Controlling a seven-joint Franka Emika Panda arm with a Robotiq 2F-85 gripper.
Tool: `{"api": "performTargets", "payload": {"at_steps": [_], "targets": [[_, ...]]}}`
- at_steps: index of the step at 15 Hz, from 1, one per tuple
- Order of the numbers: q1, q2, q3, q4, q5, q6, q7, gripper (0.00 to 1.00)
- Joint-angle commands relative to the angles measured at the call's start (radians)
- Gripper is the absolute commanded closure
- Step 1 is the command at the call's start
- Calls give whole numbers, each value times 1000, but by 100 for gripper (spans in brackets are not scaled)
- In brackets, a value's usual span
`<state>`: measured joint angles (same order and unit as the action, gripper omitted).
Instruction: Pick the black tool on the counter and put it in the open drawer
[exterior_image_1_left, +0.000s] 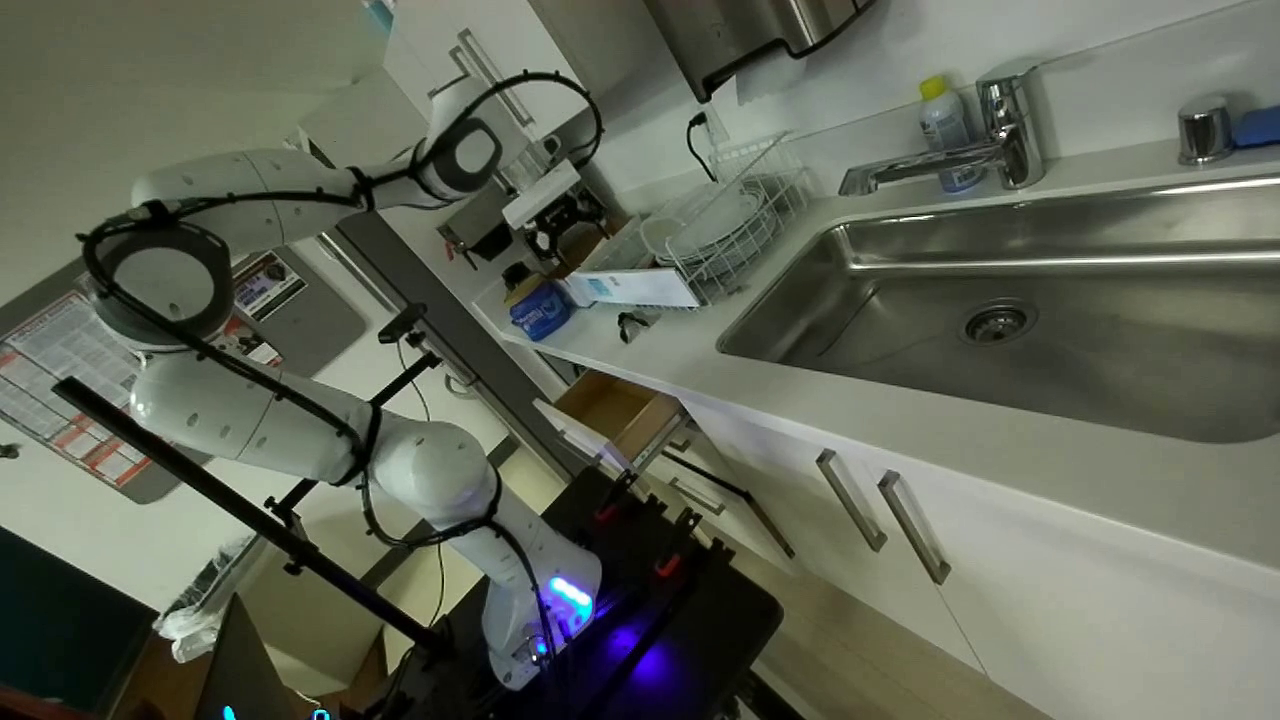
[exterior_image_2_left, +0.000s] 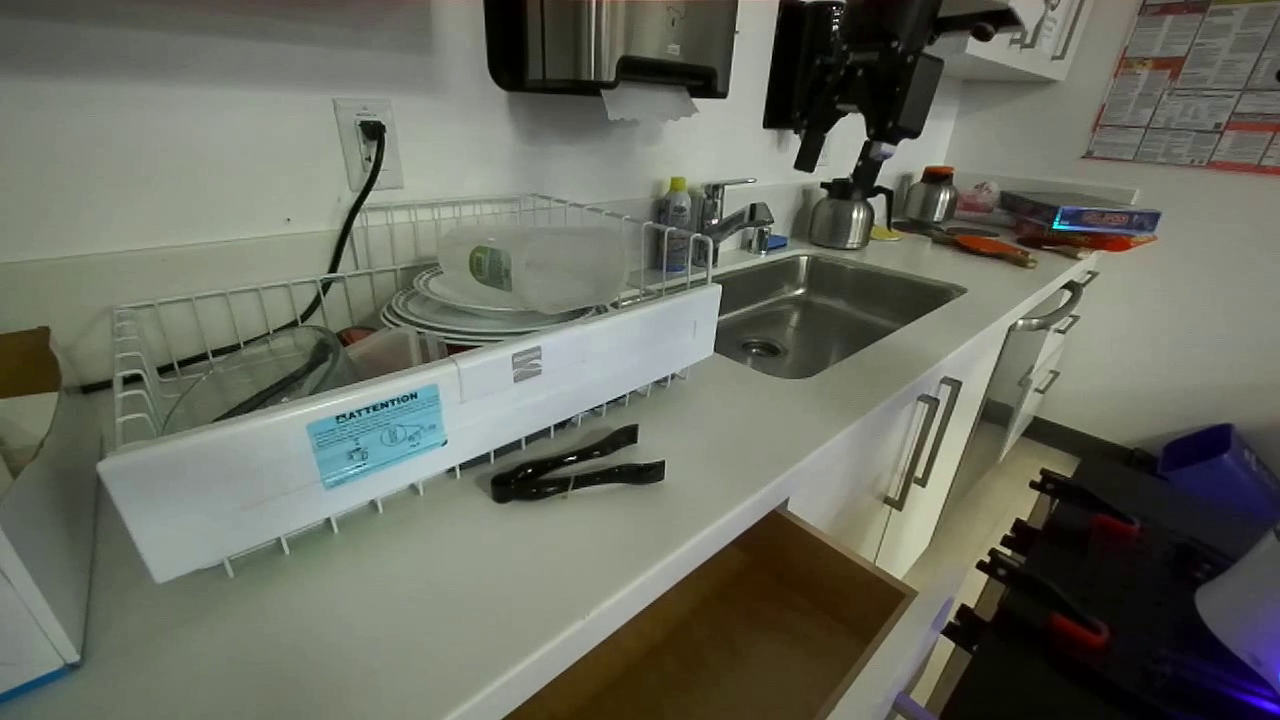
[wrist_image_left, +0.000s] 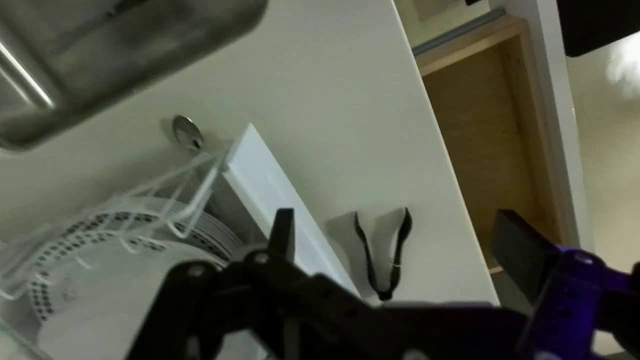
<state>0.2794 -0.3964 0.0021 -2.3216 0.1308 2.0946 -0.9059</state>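
The black tool is a pair of tongs (exterior_image_2_left: 575, 472) lying spread in a V on the white counter (exterior_image_2_left: 400, 630), in front of the dish rack. It also shows in the wrist view (wrist_image_left: 398, 245) and small in an exterior view (exterior_image_1_left: 632, 326). The open drawer (exterior_image_2_left: 745, 625) sticks out below the counter edge, with a bare light-brown wooden inside; it also shows in the wrist view (wrist_image_left: 480, 135) and in an exterior view (exterior_image_1_left: 615, 408). My gripper (wrist_image_left: 396, 223) is open and empty, raised above the counter; the tongs appear between its fingers, well below them. It shows in both exterior views (exterior_image_1_left: 572, 232) (exterior_image_2_left: 842, 155).
A white wire dish rack (exterior_image_2_left: 590, 375) with plates and bowls stands right beside the tongs. A steel sink (exterior_image_1_left: 1080, 310) with a faucet (exterior_image_1_left: 1010, 130) lies along the counter. A blue jar (exterior_image_1_left: 540, 308) stands near the counter's end. A paper towel dispenser (exterior_image_2_left: 620, 45) hangs on the wall.
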Motion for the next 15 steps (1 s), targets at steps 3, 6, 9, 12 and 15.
{"api": "performTargets", "payload": {"at_steps": [3,6,9,12,15], "targets": [[118,40,35,-157,184,300,-255,0],[187,107,42,-195,325,449,-409,0],[204,199,83,-184,393,556,-466,0],[196,288,142,-153,389,621,-442,0],[167,283,178,-169,376,613,-438,0]]}}
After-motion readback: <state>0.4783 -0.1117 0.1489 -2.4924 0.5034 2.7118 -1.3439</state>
